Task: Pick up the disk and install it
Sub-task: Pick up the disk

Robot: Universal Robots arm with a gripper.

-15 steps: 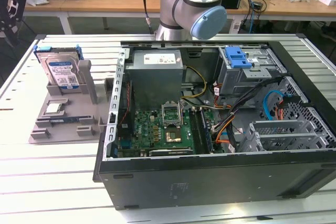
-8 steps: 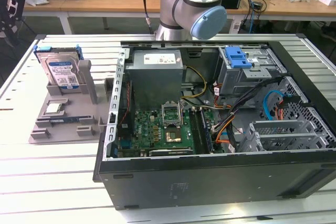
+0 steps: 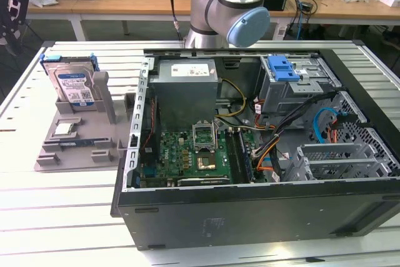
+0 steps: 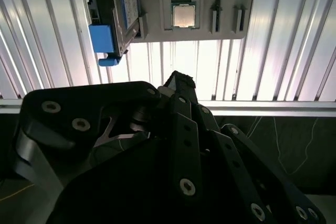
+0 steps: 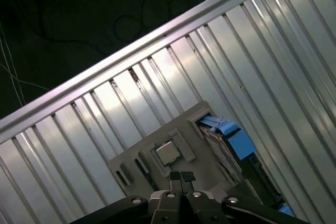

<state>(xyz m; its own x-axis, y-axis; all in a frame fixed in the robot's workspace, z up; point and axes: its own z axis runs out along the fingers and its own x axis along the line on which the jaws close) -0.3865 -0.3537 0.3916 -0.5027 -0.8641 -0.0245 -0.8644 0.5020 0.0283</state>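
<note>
On the grey holder (image 3: 53, 154) the disk (image 3: 73, 85) leans, silver, blue-bracketed, white-and-blue labelled; jaws closed, empty.

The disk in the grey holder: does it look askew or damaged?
Nothing stands out. The disk stands on edge in its slot of the grey holder; the small chip lies flat in its own recess.

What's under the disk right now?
A grey holder: the disk stands on edge in its slot, slightly tilted. The slot walls cover the disk's lower edge, so what it rests on inside cannot be seen.
</note>
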